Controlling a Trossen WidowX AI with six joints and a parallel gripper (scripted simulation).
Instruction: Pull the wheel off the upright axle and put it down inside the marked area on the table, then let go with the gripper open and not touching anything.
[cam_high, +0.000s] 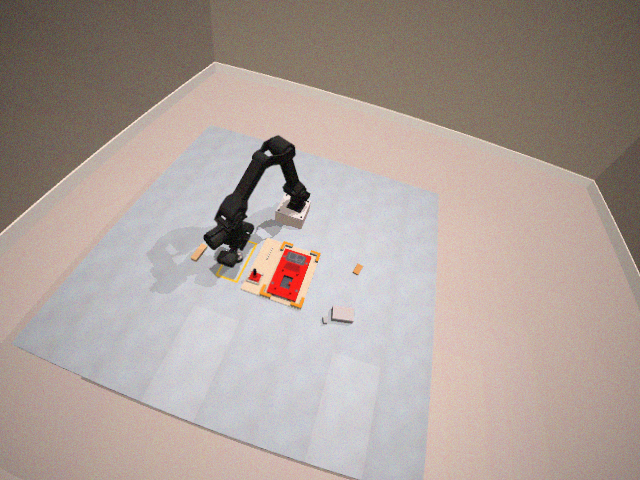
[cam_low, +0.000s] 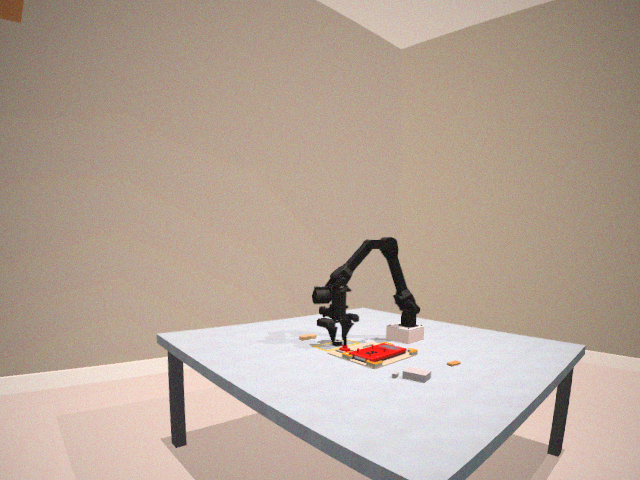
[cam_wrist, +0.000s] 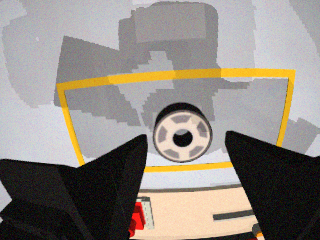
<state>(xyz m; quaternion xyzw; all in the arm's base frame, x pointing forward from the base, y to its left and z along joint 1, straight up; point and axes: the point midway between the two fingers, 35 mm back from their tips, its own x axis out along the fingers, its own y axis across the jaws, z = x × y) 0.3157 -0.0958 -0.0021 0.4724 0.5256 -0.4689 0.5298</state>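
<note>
The wheel (cam_wrist: 170, 136) (cam_low: 337, 342), dark with a pale spoked face, lies flat on the table inside the yellow outline of the marked area (cam_wrist: 175, 74) (cam_high: 247, 261), nearer the side by the board. My gripper (cam_wrist: 186, 139) (cam_low: 340, 342) is open and low around the wheel. The wrist view shows a gap between the wheel and each fingertip, wider on the right. The upright black axle (cam_high: 254, 272) stands bare on its red base (cam_high: 253, 277) beside the marked area. The arm partly hides the wheel and outline in the top view.
The beige board (cam_high: 251, 288) carries a red panel (cam_high: 291, 269) with orange corner brackets, right beside the marked area. An orange block (cam_high: 199, 252) lies beyond the area's other side. A smaller orange block (cam_high: 357, 269) and a pale block (cam_high: 342, 314) lie past the board.
</note>
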